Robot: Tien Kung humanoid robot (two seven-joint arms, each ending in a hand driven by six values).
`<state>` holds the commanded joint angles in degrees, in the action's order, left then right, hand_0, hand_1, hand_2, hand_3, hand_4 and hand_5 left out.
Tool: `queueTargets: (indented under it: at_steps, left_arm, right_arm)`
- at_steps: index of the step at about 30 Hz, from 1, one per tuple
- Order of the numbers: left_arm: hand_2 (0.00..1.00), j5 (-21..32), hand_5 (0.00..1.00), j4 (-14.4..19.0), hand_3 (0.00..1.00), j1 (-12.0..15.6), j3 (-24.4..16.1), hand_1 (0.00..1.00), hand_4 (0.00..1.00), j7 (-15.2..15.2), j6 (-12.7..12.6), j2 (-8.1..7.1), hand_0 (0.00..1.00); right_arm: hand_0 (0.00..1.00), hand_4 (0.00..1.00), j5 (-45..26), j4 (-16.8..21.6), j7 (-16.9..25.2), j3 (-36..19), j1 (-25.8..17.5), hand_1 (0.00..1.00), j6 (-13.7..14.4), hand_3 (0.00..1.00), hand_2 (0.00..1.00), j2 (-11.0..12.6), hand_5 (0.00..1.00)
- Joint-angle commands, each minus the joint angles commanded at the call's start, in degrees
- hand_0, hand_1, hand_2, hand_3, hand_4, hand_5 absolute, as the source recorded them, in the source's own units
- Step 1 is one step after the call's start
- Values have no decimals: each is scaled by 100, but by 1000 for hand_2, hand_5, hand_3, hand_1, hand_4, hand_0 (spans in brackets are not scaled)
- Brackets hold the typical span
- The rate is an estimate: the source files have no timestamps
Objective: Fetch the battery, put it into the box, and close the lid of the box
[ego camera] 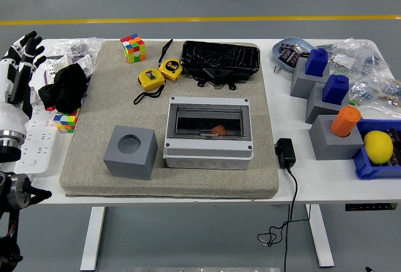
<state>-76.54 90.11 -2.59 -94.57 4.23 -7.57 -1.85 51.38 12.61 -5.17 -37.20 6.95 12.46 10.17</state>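
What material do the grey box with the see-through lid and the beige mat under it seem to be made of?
The grey box with the see-through lid looks like smooth moulded plastic: even matt walls, corner screws, and a tinted glossy window. The beige mat looks like coarse woven fabric or felt, with a speckled, dull surface and soft edges; which one is unclear.

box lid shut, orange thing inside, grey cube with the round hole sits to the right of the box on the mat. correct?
Not quite: the head view shows the grey cube to the left of the box, not the right. The rest holds: the box's clear lid is shut, an orange thing shows through it, and both sit on the mat.
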Motion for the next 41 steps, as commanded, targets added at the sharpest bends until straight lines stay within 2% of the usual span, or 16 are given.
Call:
queueTargets:
  at_steps: [41]
  left_arm:
    - [853, -3, 805, -1, 839, 3, 28, 849, 998, 15, -31, 3, 810]
  right_arm:
    - [747, 998, -3, -1, -3, 11, -6, 690, -11, 737, 704, -2, 998]
